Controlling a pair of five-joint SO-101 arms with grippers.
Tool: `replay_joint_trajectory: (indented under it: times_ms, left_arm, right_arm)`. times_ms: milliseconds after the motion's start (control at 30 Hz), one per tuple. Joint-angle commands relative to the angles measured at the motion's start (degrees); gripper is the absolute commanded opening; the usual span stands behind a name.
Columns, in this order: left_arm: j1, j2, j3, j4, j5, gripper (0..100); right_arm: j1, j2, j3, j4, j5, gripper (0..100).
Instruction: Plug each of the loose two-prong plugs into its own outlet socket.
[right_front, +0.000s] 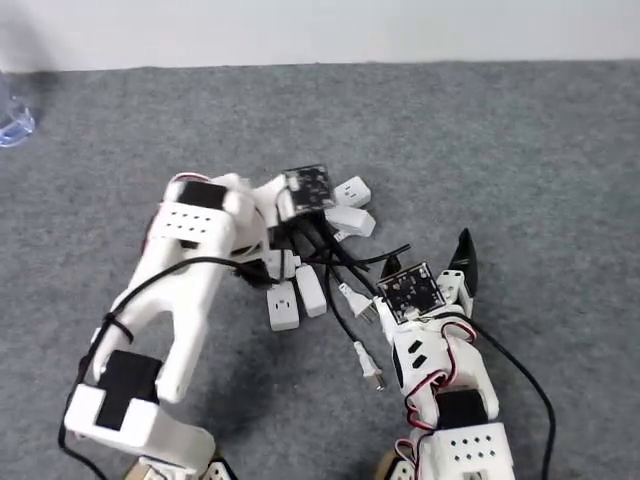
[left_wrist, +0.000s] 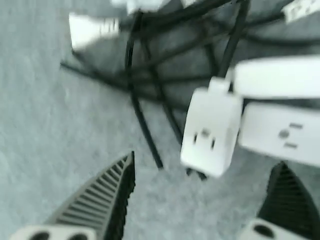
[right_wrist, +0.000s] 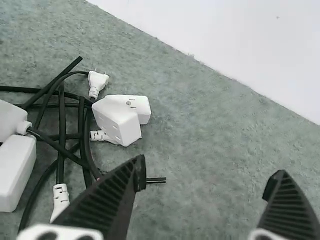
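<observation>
Several white outlet sockets and black cords lie tangled mid-table. My left gripper (left_wrist: 206, 162) is open and hovers low over one socket (left_wrist: 210, 132), whose slots face up between its fingers (left_wrist: 107, 197); two more sockets (left_wrist: 282, 132) lie beside it. In the high view the left gripper (right_front: 290, 228) sits over the pile by the sockets (right_front: 283, 305). Two loose plugs (right_front: 360, 300) (right_front: 371, 370) lie on the carpet. My right gripper (right_wrist: 210, 167) is open and holds nothing, to the right of the pile (right_front: 432, 256). Beyond it are a pair of sockets (right_wrist: 122, 117) and a plug (right_wrist: 97, 82).
Grey carpet covers the table, bare to the right and behind the pile. A white wall (right_wrist: 240, 40) runs along the far edge. A clear plastic object (right_front: 12, 120) sits at the far left. Black cords (right_front: 335, 262) cross between the two grippers.
</observation>
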Motion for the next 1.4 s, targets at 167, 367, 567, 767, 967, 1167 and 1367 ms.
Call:
replay_joint_trajectory:
  times_ms: [167,367,567,767,967,1167,1367]
  left_arm:
    - [3.3,0.1,-0.2,-4.3,-0.9,39]
    - [2.7,8.3,-1.5,-4.4,-0.9,39]
    - [1.5,17.0,-8.6,-3.9,-0.4,39]
    - [1.7,19.3,-11.5,-3.9,2.1,31]
    - [1.7,19.9,-11.6,0.8,0.3,8]
    - [1.8,19.3,-11.8,4.0,-1.8,6]
    - [1.4,15.5,-19.4,8.9,-1.7,18]
  right_arm:
    - [-1.4,5.7,0.8,-4.1,4.2,37.2]
    - [-2.2,6.5,0.8,-4.1,5.5,37.2]
    - [-2.2,6.8,0.8,-4.1,5.5,37.2]
    - [-2.2,6.8,0.8,-4.1,5.5,37.2]
    - [-2.2,6.9,0.8,-4.1,5.5,37.2]
    - [-2.2,6.9,0.8,-4.1,5.5,37.2]
    - [-2.2,6.9,0.8,-4.1,5.5,37.2]
